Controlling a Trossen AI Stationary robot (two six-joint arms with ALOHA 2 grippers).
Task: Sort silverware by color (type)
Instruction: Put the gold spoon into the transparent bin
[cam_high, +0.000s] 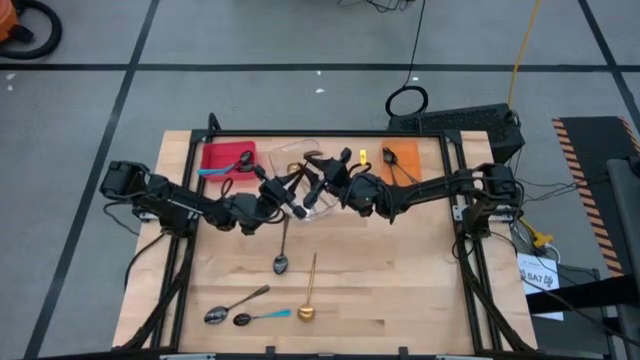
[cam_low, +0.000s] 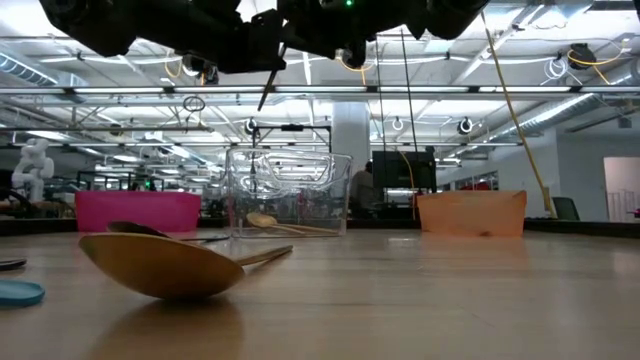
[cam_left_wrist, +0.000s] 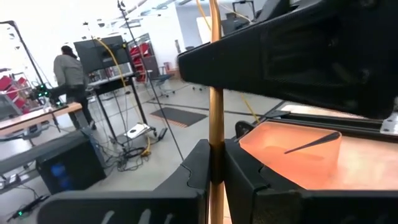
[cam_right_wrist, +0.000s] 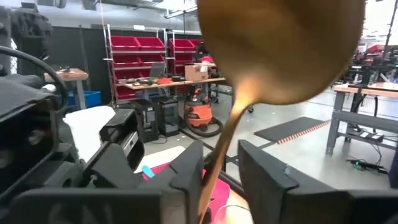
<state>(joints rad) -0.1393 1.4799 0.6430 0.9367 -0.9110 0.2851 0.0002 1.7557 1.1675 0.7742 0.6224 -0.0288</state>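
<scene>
A gold spoon (cam_left_wrist: 215, 118) is held above the clear bin (cam_low: 288, 192) at the table's far middle; my left gripper (cam_left_wrist: 215, 155) is shut on its slim handle. The spoon's bowl (cam_right_wrist: 280, 50) fills the top of the right wrist view. My right gripper (cam_right_wrist: 221, 160) faces the left one over the bin. It is open, one finger on each side of the handle (cam_right_wrist: 217, 168), with a gap still showing. Other silverware lies on the near table: a silvery spoon (cam_high: 282, 262), a gold spoon (cam_high: 308, 300), a dark spoon (cam_high: 225, 312) and a blue-handled spoon (cam_high: 262, 317). My left gripper pinches the gold spoon's handle (cam_left_wrist: 215, 140) between its two fingers. The fingers reach in level from the table's left and lie across the handle. The spoon is lifted clear above the clear bin, and its thin end (cam_low: 268, 92) sticks out slanting below the grippers.
A red bin (cam_high: 228, 157) with a blue-handled spoon stands at the far left. An orange bin (cam_high: 402, 160) with dark spoons stands at the far right. The two arms meet closely over the clear bin. A person stands in the room beyond the table.
</scene>
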